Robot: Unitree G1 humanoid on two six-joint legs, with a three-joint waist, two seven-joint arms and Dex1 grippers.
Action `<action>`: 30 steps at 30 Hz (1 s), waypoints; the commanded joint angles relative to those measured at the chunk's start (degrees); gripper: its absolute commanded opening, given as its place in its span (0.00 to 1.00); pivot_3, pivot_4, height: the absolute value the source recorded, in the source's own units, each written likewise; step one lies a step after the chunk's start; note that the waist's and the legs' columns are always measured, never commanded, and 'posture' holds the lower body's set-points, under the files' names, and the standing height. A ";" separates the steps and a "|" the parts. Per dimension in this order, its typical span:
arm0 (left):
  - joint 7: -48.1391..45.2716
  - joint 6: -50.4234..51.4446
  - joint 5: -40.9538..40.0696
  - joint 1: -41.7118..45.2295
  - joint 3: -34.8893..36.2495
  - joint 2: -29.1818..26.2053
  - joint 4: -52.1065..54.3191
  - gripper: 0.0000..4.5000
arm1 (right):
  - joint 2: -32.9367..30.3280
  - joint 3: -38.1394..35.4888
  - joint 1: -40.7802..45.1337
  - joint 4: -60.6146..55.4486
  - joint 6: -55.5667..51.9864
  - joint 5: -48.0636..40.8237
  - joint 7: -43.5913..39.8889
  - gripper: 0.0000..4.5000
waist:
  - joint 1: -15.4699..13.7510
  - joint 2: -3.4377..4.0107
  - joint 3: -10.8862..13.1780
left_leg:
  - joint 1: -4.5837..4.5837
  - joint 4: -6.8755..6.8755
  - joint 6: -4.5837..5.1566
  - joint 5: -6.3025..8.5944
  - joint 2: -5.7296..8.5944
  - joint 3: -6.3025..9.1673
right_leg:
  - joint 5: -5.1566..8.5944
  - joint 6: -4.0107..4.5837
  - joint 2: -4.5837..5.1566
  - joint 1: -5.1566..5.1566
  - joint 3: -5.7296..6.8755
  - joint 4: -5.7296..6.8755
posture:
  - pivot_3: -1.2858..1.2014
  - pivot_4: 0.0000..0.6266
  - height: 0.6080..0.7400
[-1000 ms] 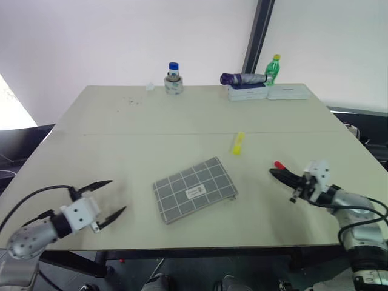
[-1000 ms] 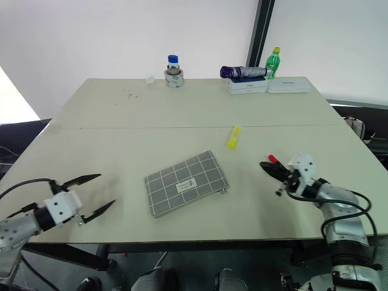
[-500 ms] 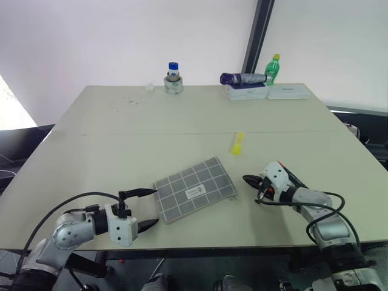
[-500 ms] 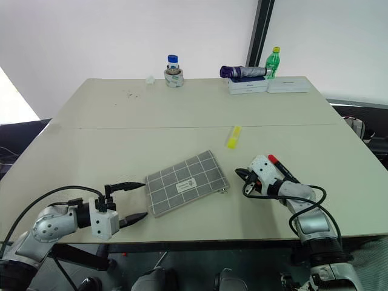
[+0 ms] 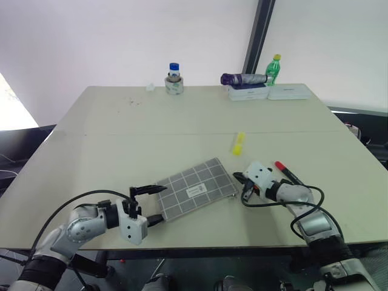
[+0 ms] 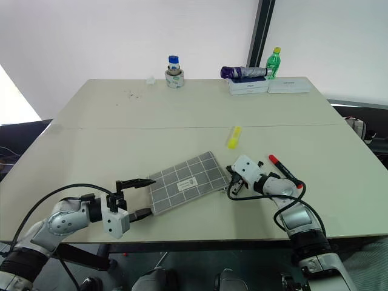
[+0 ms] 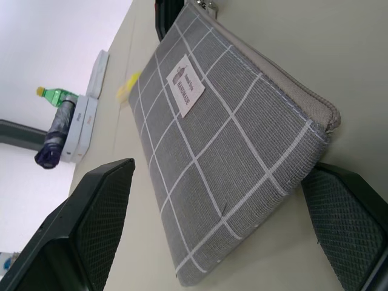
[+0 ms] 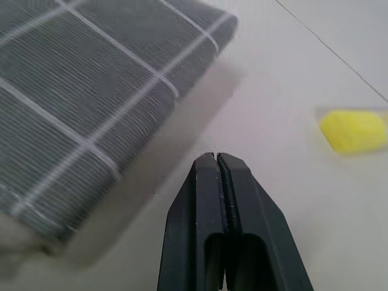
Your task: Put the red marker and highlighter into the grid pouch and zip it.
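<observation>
1. Left eye view: the grid pouch [image 5: 195, 189] lies flat near the front of the worktop [image 5: 121, 133], its long axis slanting from the near left up to the far right, label side up
2. The left tool [image 5: 151, 204] has its two fingers spread wide at the pouch's near-left corner, one finger over the top edge, the other by the near edge
3. The right tool [image 5: 240, 179] is clenched shut with nothing between its fingers, its tip just beside the pouch's right-hand corner
4. The red marker [image 5: 288, 173] lies on the worktop to the right of the right tool, red cap at the far end, its long axis running from far left to near right
5. The highlighter [image 5: 237, 143] lies beyond the pouch, well apart from it, its length pointing mostly away from the robot
6. At the far edge stand a blue-capped jar [image 5: 174, 79], a green bottle [image 5: 273, 68] and a folded umbrella [image 5: 242, 79]
7. Left wrist view: the pouch's corner sits between the two open fingers [image 7: 79, 242], zipper edge towards the other finger
8. Right wrist view: the fingers [image 8: 209, 206] are pressed together just off the pouch's edge; the highlighter's yellow end [image 8: 353, 130] lies beyond
</observation>
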State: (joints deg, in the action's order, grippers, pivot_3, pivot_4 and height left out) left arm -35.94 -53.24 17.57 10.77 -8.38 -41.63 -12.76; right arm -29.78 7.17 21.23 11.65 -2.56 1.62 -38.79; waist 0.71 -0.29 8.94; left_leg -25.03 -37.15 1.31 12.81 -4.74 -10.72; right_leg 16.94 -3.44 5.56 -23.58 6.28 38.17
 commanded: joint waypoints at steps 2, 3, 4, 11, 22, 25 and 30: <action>0.11 1.65 2.80 0.93 -3.07 0.44 -0.45 1.00 | 0.97 1.07 1.67 -2.59 0.54 0.54 0.04 0.01 | 0.00 0.00 0.00 | 0.00 0.00 0.00 0.00 0.00 0.00 | 0.00 0.00 0.00 0.01 0.01 0.00 | 0.52 0.24 1.00; 0.27 1.89 3.03 1.27 -3.32 0.56 -0.41 1.00 | 1.07 1.09 1.71 -2.59 0.42 0.47 0.12 0.01 | -0.01 0.00 0.00 | 0.00 0.00 0.00 0.00 0.00 0.00 | 0.00 0.00 0.00 0.01 0.01 0.00 | 0.52 0.24 1.00; 0.44 2.13 3.17 1.52 -3.53 0.64 -0.46 1.00 | 0.99 1.22 1.77 -2.56 0.53 0.63 0.01 0.01 | -0.01 0.00 0.00 | 0.00 0.00 0.00 -0.01 0.00 0.00 | 0.00 0.00 -0.01 0.01 0.01 0.00 | 0.52 0.24 1.00; 1.27 3.35 3.23 3.36 -5.43 1.95 -0.86 1.00 | 0.98 1.25 1.79 -1.81 0.87 0.65 -0.34 0.01 | -0.02 0.00 0.00 | 0.00 -0.01 0.00 -0.01 0.01 0.00 | 0.00 -0.01 -0.02 0.02 0.01 0.01 | 0.52 0.24 1.00; 0.96 1.77 2.31 5.46 -7.73 1.95 -2.35 0.80 | 1.21 1.19 1.81 -1.57 0.72 0.74 -0.06 0.00 | 0.05 0.00 0.00 | 0.00 -0.02 0.00 -0.02 0.00 -0.03 | 0.00 -0.02 -0.03 0.02 0.00 0.01 | 0.52 0.24 1.00; 1.02 1.23 1.97 5.39 -8.02 1.72 -2.77 0.45 | 1.29 1.01 1.58 -1.80 0.52 0.51 0.00 0.00 | 0.09 0.00 0.00 | 0.00 -0.02 -0.01 -0.02 0.00 -0.03 | 0.00 -0.02 -0.03 0.00 0.00 0.01 | 0.52 0.24 1.00; 1.00 0.87 1.40 5.33 -8.27 1.49 -3.09 0.01 | 1.68 0.63 1.99 -1.66 -0.35 -0.46 -0.32 0.00 | 0.18 0.02 -0.01 | 0.01 -0.02 0.00 -0.02 0.00 -0.02 | 0.00 -0.02 -0.03 0.02 0.00 0.01 | 0.52 0.24 1.00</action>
State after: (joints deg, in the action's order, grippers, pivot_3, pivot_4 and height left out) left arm -34.48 -52.21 18.68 17.14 -15.11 -39.89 -15.13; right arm -28.42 8.78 22.30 11.40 -2.85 1.98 -38.98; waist 0.89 -0.27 8.92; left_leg -25.02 -37.16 1.30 12.80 -4.75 -10.74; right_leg 16.94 -3.46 5.53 -23.57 6.28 38.19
